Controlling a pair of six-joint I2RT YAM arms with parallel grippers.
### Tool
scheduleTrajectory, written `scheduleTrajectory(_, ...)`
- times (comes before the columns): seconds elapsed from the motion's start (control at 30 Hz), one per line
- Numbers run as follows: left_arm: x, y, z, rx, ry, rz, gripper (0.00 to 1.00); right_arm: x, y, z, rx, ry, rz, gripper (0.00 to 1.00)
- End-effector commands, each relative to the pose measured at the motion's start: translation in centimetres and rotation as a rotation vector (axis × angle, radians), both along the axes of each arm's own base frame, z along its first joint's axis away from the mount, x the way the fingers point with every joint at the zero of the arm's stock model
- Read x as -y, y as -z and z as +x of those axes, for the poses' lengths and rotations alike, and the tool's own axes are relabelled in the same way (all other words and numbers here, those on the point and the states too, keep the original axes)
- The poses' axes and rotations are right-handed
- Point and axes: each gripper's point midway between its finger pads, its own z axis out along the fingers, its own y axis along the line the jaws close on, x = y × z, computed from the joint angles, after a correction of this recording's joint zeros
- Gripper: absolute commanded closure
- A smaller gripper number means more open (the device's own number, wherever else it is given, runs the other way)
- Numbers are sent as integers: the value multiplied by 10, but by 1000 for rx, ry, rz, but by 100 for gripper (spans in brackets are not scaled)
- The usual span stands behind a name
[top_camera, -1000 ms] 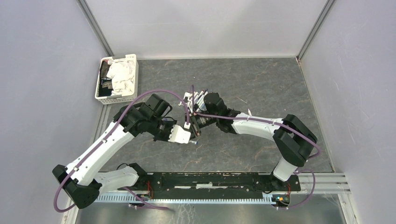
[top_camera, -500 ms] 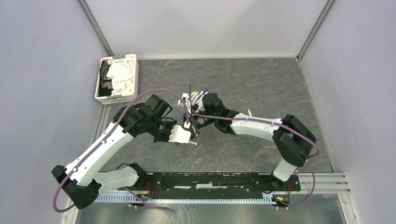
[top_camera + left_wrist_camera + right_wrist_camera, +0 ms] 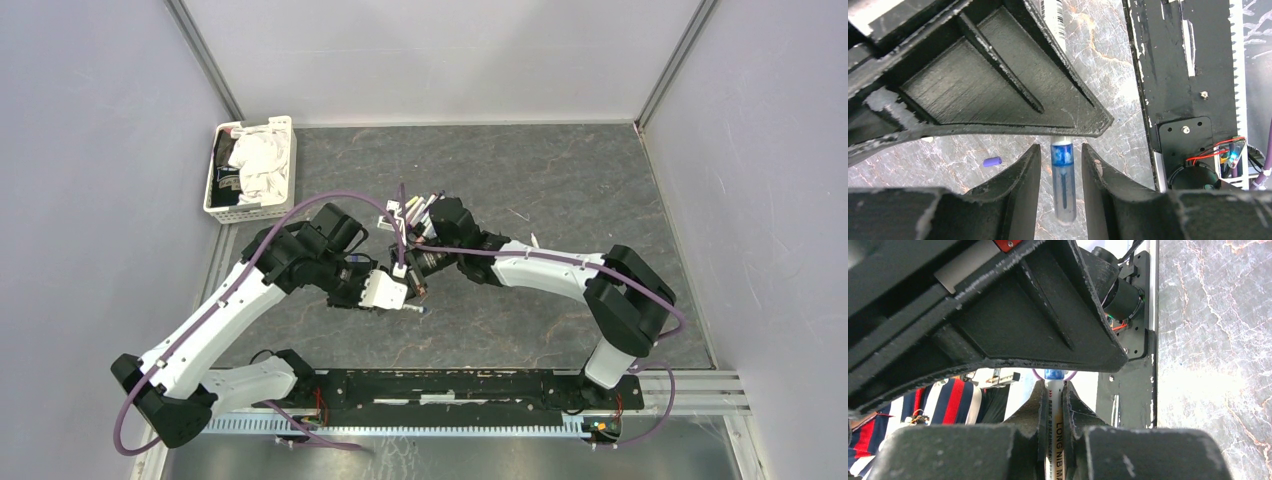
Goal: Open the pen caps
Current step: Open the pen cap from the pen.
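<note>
The right hand (image 3: 1053, 390) pinches a white pen (image 3: 1055, 440) tight, while the left hand (image 3: 1060, 152) is half open around the blue cap (image 3: 1063, 185) at that pen's end, not squeezing it; the cap looks light, hard and slippery, so grip its middle.

Right arm's fingers (image 3: 1032, 407) pinched onto a white pen (image 3: 1054, 427), both pads tight against the barrel. Black print on the barrel reads "LONG NIB MA…". Blue end (image 3: 1053, 374) pokes out just past the fingertips. Behind: black mounting plate (image 3: 1128, 390) and motor (image 3: 1124, 296) with thin wires. Grey veined surface (image 3: 1213, 340) at right. Red, white and navy striped fabric (image 3: 943, 402) lower left.
</note>
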Motion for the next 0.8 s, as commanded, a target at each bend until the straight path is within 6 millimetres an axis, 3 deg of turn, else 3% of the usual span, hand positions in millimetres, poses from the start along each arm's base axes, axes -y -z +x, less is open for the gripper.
scheduleTrajectory(0.0, 0, -2, 2, 24, 42, 3, 58, -9, -17, 2, 30, -29, 50, 100)
scheduleTrajectory(0.13, 1, 1, 1, 16, 55, 8, 63, -11, -17, 3, 25, -29, 50, 100)
scheduleTrajectory(0.33, -19, 12, 6, 87, 101, 107, 97, -9, -14, 2, 27, -38, 39, 100)
scheduleTrajectory(0.47, -35, 17, 7, 141, 149, 179, 98, -8, -7, 6, 9, -28, 16, 100)
scheduleTrajectory(0.63, -35, 7, 13, 164, 148, 185, 98, -11, 7, 11, -6, -19, -31, 100)
scheduleTrajectory(0.7, -41, 7, 17, 170, 127, 227, 98, -4, 23, 11, -9, -19, -83, 100)
scheduleTrajectory(0.77, -64, 5, 26, 203, 98, 329, 98, 21, 51, 0, -2, -13, -171, 100)
